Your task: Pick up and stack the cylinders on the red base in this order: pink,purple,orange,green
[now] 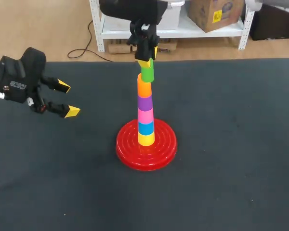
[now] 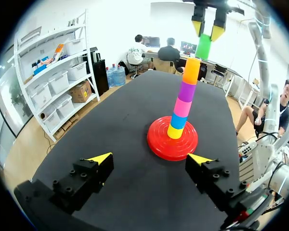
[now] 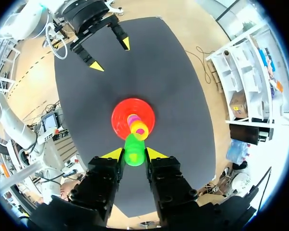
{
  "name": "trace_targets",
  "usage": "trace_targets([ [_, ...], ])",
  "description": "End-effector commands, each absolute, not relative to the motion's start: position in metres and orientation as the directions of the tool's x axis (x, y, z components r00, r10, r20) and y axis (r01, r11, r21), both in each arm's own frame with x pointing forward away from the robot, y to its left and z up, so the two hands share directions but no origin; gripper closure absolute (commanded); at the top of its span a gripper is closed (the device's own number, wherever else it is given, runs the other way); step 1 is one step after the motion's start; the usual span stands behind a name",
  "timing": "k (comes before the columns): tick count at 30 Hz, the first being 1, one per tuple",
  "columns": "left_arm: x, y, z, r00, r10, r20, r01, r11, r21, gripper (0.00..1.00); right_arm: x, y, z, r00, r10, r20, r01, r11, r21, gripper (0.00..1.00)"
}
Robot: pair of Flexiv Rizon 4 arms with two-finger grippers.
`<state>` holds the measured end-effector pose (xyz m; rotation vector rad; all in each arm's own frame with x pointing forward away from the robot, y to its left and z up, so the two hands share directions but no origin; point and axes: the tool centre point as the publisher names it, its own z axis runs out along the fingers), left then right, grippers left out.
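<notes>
On the red base (image 1: 145, 143) a stack rises: yellow, blue, pink (image 1: 145, 116), purple (image 1: 145, 102) and orange (image 1: 144, 88) cylinders. The green cylinder (image 1: 147, 73) hangs just above the orange one, slightly tilted, with my right gripper (image 1: 145, 61) shut on it from above. In the right wrist view the green cylinder (image 3: 134, 150) sits between the yellow tips, over the stack (image 3: 138, 126). My left gripper (image 1: 66, 99) is open at the table's left, well away from the base. The left wrist view shows the stack (image 2: 183, 98) ahead of its open gripper (image 2: 151, 159).
The dark table (image 1: 231, 144) spreads around the base on all sides. My left arm (image 1: 14, 79) comes in over the table's left edge.
</notes>
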<state>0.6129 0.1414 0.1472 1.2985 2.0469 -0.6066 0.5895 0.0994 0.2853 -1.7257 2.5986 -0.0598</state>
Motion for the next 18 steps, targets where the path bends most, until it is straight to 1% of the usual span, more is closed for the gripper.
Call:
trace_targets([
  [1, 0.6141, 0.1409, 0.1474, -0.317, 0.624, -0.714, 0.912, 0.408, -0.048, 0.00, 0.5928, 0.1025, 0.2825, -0.399, -0.917, 0.018, -0.916, 0.397, -0.049, 1.00],
  [18, 0.6141, 0.1409, 0.1474, -0.317, 0.624, -0.714, 0.912, 0.408, -0.048, 0.00, 0.5985, 0.1050, 0.2763, -0.417, -0.908, 0.036, -0.909, 0.416, -0.032, 1.00],
])
